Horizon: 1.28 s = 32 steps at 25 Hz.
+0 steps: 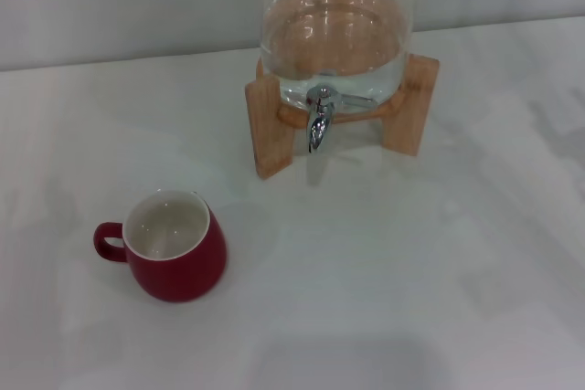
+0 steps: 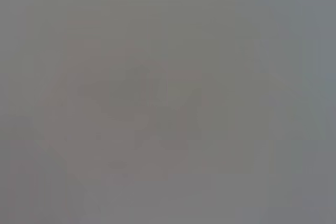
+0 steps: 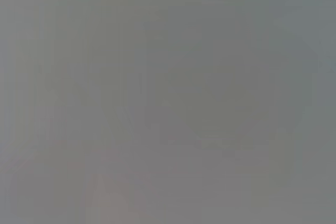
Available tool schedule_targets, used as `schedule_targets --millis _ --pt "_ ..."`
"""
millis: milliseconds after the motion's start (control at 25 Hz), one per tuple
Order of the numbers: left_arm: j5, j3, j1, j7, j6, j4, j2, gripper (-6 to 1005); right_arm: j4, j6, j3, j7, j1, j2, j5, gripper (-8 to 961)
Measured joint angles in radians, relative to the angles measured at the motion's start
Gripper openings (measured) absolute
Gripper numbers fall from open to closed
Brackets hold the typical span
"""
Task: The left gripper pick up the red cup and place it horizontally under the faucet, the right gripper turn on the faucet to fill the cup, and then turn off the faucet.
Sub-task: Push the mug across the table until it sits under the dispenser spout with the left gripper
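Head view shows a white bench [image 1: 439,299] with two things on it. At the far side stands a clear glass dispenser [image 1: 334,38] on a wooden stand [image 1: 272,125], and some water is in its lower part. On the front of the dispenser is the faucet [image 1: 319,121], a small chrome spigot whose spout points down to the bench. Nothing stands under the spout; only bare bench is below it.

Nearer to the robot and to its left sits the red cup [image 1: 174,246]. It is upright on the bench, with the open mouth facing up, so the off-white inside can be seen. Its small loop handle [image 1: 109,242] points to the robot's left. The cup is well apart from the faucet and from the wooden stand, and it touches neither of them.

Neither the left end effector nor the right end effector appears in the head view, and no arm is seen over the bench. Both wrist views, left and right, give only a flat grey field in which no shape can be made out. For this reason I cannot tell where each end effector is, or whether its fingers are wide, narrow or holding something. The cup is not held by anything that can be seen.
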Motion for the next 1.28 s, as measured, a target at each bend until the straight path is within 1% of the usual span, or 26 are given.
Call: schedule_targets --millis 640,800,1000,1280 --pt "0.0 0.001 0.0 0.0 0.0 0.0 0.0 441 0.002 0.0 0.0 0.006 0.0 0.0 0.0 760" --pt "0.0 0.014 0.0 0.0 -0.001 0.0 0.0 441 0.003 0.0 0.0 0.006 0.0 0.0 0.0 760" --pt "0.0 0.022 0.0 -0.01 -0.002 0.0 0.0 464 0.003 0.0 -0.001 0.004 0.0 0.0 0.0 759" --pt "0.0 0.034 0.002 -0.043 -0.003 0.001 0.001 593 0.003 0.0 0.0 0.005 0.0 0.0 0.0 759"
